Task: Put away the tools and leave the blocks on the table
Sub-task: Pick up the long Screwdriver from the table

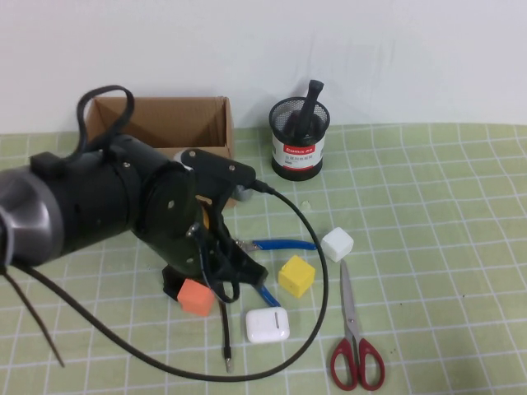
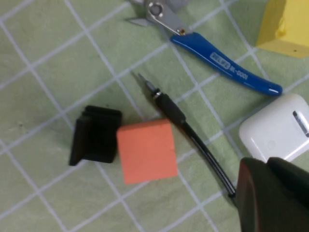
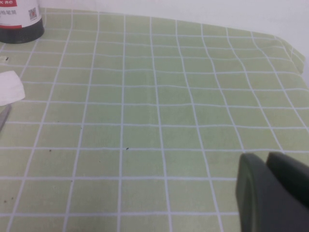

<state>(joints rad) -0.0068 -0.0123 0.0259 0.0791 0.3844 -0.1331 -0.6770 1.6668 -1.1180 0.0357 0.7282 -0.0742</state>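
Observation:
My left gripper is shut and hangs low over the mat beside the orange block. The thin black screwdriver lies next to that block, one end hidden behind my fingers. The blue-handled pliers lie just beyond. The yellow block and white block sit right of the pliers. The red-handled scissors lie at the front right. The thick black-handled screwdriver stands in the mesh cup. My right gripper is shut over bare mat.
A white earbud case lies near the front. A small black piece touches the orange block. An open cardboard box stands at the back left. My left arm's cable loops across the mat around the blocks.

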